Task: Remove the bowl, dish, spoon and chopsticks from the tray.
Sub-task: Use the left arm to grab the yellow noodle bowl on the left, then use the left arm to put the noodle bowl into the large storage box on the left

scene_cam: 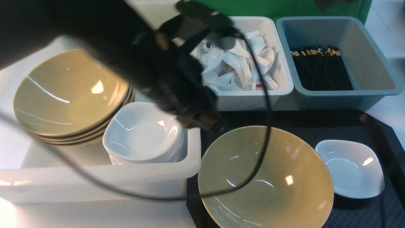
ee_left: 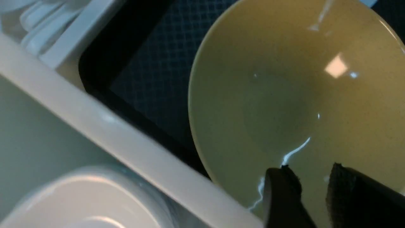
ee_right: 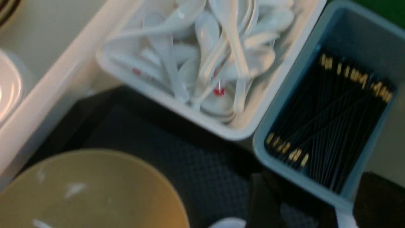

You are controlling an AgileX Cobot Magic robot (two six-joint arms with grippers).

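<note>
Bowl (scene_cam: 272,177) and dish (scene_cam: 354,171) both lie on the tray (scene_cam: 303,118), open side up. The bowl takes up the part toward the tray's left edge, and the dish sits just beside it, toward the right edge; whether their rims touch, I cannot tell. No spoon or chopsticks show on the visible part of the tray. White spoons (scene_cam: 240,66) lie heaped in the small white tub (scene_cam: 246,101) beyond the tray's far edge, and black chopsticks (scene_cam: 322,69) in the grey-blue bin (scene_cam: 335,98) beside it. The task's own pieces are probably among them, so I judge the cutlery done and the crockery left.

The left claw (ee_left: 311,180) has its fingertips parted, with nothing between them, over the bowl's side near the large white bin (scene_cam: 95,177). The right claw (ee_right: 319,193) is spread wide and empty, above the tray by its far edge.

The step in hand looks like the approach to the bowl. Next, the left claw should straddle the rim, one finger inside and one outside, pinch, and lift it onto the bowl stack (scene_cam: 60,95). The glossy flare could slip or swing into the dish. The dish would then go onto the white dish stack (scene_cam: 139,129).
</note>
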